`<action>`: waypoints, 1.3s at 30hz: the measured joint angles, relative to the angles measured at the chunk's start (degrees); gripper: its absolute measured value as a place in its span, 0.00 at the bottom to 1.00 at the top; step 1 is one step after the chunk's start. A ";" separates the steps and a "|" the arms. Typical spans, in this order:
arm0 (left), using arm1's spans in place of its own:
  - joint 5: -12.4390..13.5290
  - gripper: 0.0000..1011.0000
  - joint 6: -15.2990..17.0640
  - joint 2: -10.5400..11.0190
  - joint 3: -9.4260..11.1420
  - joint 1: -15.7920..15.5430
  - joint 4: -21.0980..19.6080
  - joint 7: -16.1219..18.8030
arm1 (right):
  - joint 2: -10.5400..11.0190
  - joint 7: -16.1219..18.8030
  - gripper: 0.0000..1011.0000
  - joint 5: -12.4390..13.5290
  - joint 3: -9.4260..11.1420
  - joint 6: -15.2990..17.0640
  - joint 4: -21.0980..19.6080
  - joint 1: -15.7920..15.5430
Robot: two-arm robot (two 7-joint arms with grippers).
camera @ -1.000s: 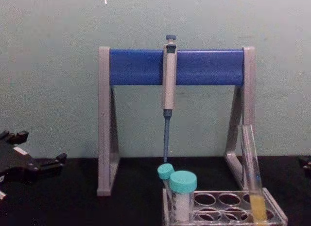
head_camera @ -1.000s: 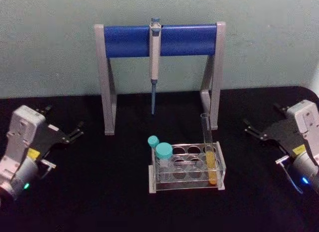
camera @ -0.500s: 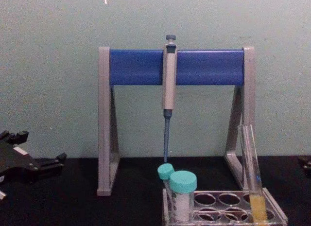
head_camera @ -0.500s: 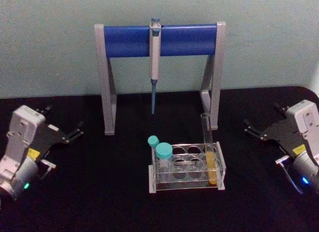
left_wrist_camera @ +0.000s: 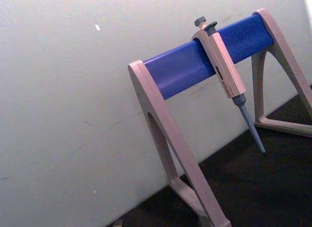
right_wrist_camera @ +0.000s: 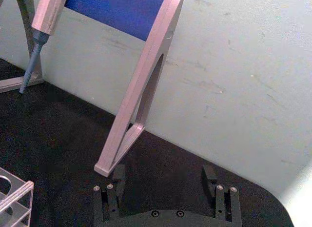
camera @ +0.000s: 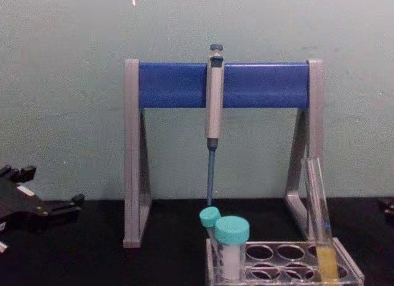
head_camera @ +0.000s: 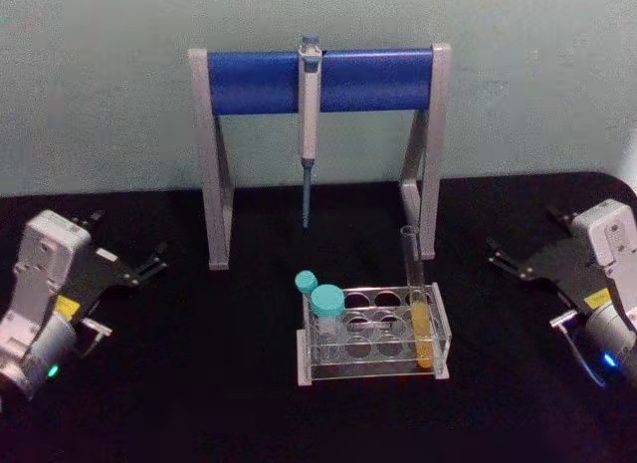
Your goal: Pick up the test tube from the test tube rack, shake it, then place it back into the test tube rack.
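Note:
The test tube [head_camera: 415,284] is a long clear tube with yellow liquid in its lower part. It stands upright in a right-end hole of the clear test tube rack [head_camera: 370,373] at the table's middle front. In the chest view the test tube [camera: 319,218] rises from the rack [camera: 348,264] at the lower right. My left gripper [head_camera: 127,236] rests open at the far left, well away from the rack. Far to the right of the tube, my right gripper [head_camera: 523,234] also rests open; its wrist view shows the right gripper [right_wrist_camera: 163,175] holding nothing.
Two teal-capped tubes [head_camera: 326,304] stand at the rack's left end. Behind the rack is a grey-and-blue pipette stand [head_camera: 259,80] with a pipette [head_camera: 309,105] hanging from its bar. The table is black, and a pale wall is close behind.

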 joint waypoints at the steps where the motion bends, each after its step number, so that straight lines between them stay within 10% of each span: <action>1: 0.00 0.99 0.00 0.00 0.00 0.00 0.00 0.00 | 0.00 0.00 0.99 0.00 0.01 0.00 0.00 -0.01; 24: 0.00 0.99 0.00 0.00 0.00 0.00 0.00 0.00 | 3.41 7.65 0.99 3.57 6.29 -3.63 -9.81 -5.92; 39: 0.00 0.99 0.00 0.00 0.00 0.00 0.00 0.00 | 6.13 22.34 0.99 9.70 6.06 -0.23 -15.75 -5.97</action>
